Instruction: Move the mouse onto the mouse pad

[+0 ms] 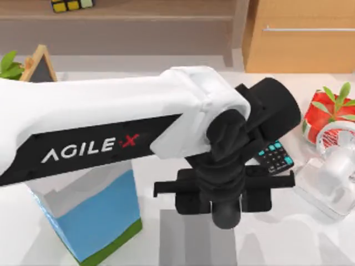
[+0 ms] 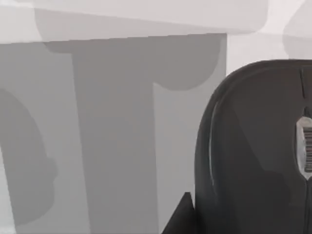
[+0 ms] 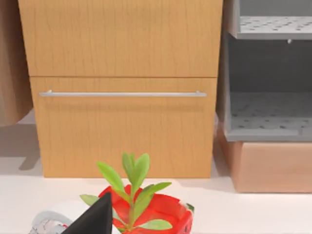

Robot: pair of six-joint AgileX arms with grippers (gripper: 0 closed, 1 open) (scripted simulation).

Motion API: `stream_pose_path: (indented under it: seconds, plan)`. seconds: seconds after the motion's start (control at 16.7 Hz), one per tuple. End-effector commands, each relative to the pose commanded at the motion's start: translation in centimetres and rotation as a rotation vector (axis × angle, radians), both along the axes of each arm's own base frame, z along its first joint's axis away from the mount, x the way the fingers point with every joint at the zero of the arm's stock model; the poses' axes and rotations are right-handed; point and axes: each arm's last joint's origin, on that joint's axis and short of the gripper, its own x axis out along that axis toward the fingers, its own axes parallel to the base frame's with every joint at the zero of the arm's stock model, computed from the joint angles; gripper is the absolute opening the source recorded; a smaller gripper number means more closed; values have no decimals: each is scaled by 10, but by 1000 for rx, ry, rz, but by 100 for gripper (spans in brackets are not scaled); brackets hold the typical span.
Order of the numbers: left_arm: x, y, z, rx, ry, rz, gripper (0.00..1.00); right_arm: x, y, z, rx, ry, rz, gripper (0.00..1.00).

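Observation:
My left arm reaches across the table from the left, and its gripper (image 1: 224, 195) hangs over the grey banded mouse pad (image 1: 191, 239) near the front edge. The dark rounded mouse (image 1: 225, 215) sits between the jaws, which are shut on it. In the left wrist view the mouse (image 2: 253, 156) looms close, with its scroll wheel showing, above the mouse pad (image 2: 117, 146) and its darker middle band. One dark fingertip (image 2: 183, 217) pokes in beside the mouse. My right arm (image 1: 331, 172) stays parked at the right edge.
A black calculator with teal buttons (image 1: 275, 157) lies just right of the left gripper. A blue and white box (image 1: 91, 213) stands at the front left. A red potted plant (image 1: 327, 113) and a wooden cabinet (image 1: 302, 36) are at the back right.

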Motion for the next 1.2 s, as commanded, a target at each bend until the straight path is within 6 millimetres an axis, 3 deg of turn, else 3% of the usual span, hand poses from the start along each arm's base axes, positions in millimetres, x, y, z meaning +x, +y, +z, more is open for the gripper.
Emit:
stream_pose_path:
  seconds: [0.42,0.72,1.2]
  plan:
    - [-3,9,-57,147,125,31,0,0,0,0,0,0,0,100]
    - [-3,11,-63,166,139,33,0,0,0,0,0,0,0,100]
    - [-3,11,-63,166,139,33,60,0,0,0,0,0,0,100]
